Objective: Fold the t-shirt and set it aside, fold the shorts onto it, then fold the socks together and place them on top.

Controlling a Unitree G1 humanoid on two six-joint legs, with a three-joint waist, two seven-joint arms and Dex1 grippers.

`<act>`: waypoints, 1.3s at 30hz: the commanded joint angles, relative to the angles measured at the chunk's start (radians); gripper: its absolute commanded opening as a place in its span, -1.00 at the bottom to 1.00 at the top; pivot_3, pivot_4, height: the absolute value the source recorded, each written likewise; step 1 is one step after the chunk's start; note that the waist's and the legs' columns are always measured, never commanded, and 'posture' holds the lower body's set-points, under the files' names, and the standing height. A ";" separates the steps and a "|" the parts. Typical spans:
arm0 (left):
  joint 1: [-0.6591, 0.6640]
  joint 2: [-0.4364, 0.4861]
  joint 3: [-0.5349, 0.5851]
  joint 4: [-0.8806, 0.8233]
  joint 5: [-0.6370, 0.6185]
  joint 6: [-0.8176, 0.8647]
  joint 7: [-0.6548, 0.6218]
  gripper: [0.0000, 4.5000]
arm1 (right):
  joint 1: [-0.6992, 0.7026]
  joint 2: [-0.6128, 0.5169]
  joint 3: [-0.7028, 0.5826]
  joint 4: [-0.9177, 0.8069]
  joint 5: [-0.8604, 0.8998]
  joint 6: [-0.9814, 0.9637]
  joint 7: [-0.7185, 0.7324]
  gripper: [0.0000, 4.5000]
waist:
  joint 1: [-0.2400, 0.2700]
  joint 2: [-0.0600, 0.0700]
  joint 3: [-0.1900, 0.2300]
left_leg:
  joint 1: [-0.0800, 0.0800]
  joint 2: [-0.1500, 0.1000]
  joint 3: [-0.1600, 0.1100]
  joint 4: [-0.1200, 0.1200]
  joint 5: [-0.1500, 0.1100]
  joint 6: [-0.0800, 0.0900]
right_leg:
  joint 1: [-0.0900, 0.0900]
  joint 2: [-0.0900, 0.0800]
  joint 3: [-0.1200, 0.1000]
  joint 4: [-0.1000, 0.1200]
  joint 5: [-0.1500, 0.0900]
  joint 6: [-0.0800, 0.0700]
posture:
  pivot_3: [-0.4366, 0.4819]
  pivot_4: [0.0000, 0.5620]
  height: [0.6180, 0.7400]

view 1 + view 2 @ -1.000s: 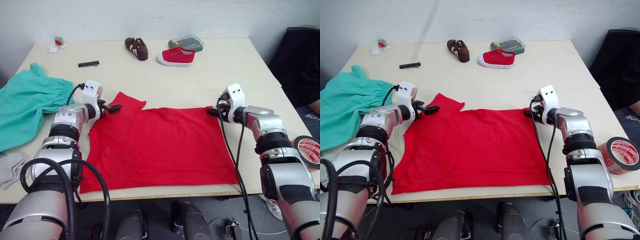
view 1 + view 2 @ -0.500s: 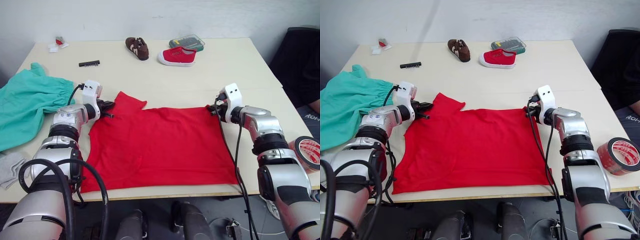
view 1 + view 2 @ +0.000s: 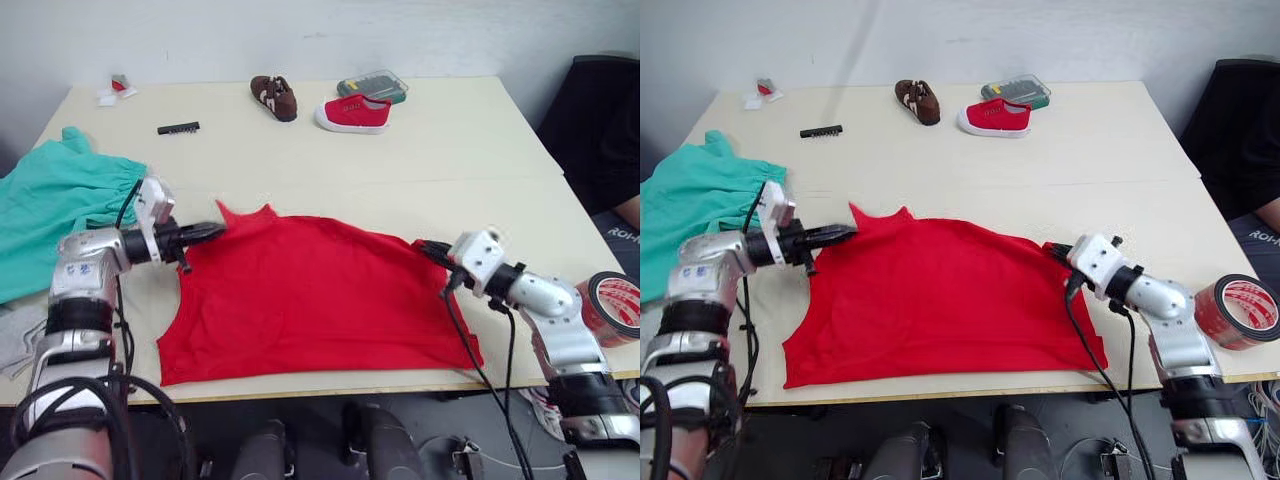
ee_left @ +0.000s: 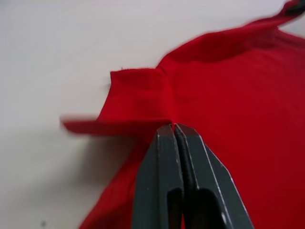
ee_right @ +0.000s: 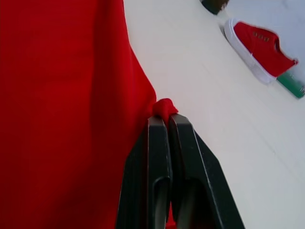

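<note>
Red t-shirt (image 3: pixel 310 290) spread on the table (image 3: pixel 450 150), left hand (image 3: pixel 205 233) pinching its far left corner, right hand (image 3: pixel 432 250) pinching its far right corner, teal shorts (image 3: pixel 50 215) at the table's left edge

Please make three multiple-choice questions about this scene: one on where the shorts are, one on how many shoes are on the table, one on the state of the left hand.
1. Where do the shorts lie?
A. at the table's left edge
B. on the t-shirt
C. beside the tape roll

2. How many shoes stand at the table's far side?
A. one
B. two
C. three

3. What is the left hand doing?
A. hanging open
B. holding a sock
C. shut on the t-shirt

Answers:
1 A, the teal cloth lies left, apart from the red one.
2 B, a brown shoe and a red shoe.
3 C, its fingers pinch the red edge.
</note>
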 commanded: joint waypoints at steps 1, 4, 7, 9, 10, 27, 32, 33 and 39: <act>0.091 0.051 -0.016 -0.153 0.036 -0.151 -0.008 -0.98 | 0.018 -0.051 0.009 0.051 -0.103 -0.228 -0.044 -1.00 | 0.000 0.000 0.000 | 0.000 0.000 0.000 0.000 0.000 0.000 | 0.000 0.000 0.000 0.000 0.000 0.000 | -0.05 -0.47 1.00; 0.140 0.083 -0.028 -0.151 0.074 -0.262 0.014 -0.98 | 0.015 -0.083 0.026 0.137 -0.175 -0.352 -0.080 -1.00 | 0.001 0.000 0.000 | 0.001 0.000 0.000 0.000 -0.001 -0.001 | 0.000 0.000 0.000 0.000 0.000 0.000 | -0.05 -0.47 1.00; 0.135 0.107 -0.048 -0.083 0.141 -0.425 0.055 -0.98 | -0.004 -0.111 0.048 0.218 -0.246 -0.451 -0.125 -1.00 | 0.002 0.000 0.000 | 0.001 0.000 0.000 0.000 0.000 -0.001 | 0.000 -0.001 0.000 0.000 0.000 -0.001 | -0.05 -0.47 1.00; 0.114 0.113 -0.058 -0.029 0.173 -0.507 0.092 -0.98 | -0.019 -0.130 0.064 0.268 -0.304 -0.518 -0.163 -1.00 | 0.002 0.000 0.000 | 0.001 0.000 0.000 0.000 -0.001 0.000 | 0.000 -0.001 0.000 0.000 0.000 -0.001 | -0.05 -0.47 1.00; 0.099 0.115 -0.064 0.005 0.194 -0.542 0.119 -0.98 | -0.027 -0.140 0.072 0.296 -0.337 -0.547 -0.186 -1.00 | 0.002 0.000 0.000 | 0.001 0.000 0.000 0.000 -0.001 0.000 | 0.000 -0.001 0.000 0.000 0.000 -0.001 | -0.05 -0.47 1.00; 0.149 0.164 -0.013 -0.156 -0.066 0.048 0.027 -0.04 | 0.054 -0.170 0.045 0.017 0.171 -0.102 0.050 0.04 | 0.000 0.000 0.000 | 0.000 0.001 -0.001 0.000 -0.001 0.002 | 0.002 -0.001 -0.001 -0.001 0.000 -0.001 | -0.05 -0.47 1.00; 0.038 0.174 0.076 -0.155 -0.208 0.414 0.098 0.65 | 0.088 -0.213 -0.040 -0.263 0.488 0.356 0.108 0.81 | 0.012 0.000 0.000 | 0.000 0.001 -0.004 0.001 -0.001 0.003 | 0.002 -0.001 -0.001 -0.001 0.000 -0.001 | -0.05 -0.47 1.00; 0.002 0.177 0.068 -0.132 -0.207 0.478 0.114 0.80 | 0.079 -0.225 -0.055 -0.331 0.583 0.471 0.113 0.97 | 0.020 0.000 0.000 | 0.000 0.001 -0.004 0.001 -0.001 0.003 | 0.002 -0.001 -0.001 -0.001 0.000 -0.001 | -0.05 -0.47 1.00; -0.166 0.125 -0.020 0.045 -0.123 0.648 0.243 0.99 | 0.026 -0.213 -0.078 -0.562 0.825 0.798 0.083 1.00 | 0.038 0.000 0.000 | -0.001 0.001 -0.006 0.001 -0.001 0.002 | 0.002 -0.001 -0.003 -0.001 0.000 -0.001 | -0.05 -0.47 1.00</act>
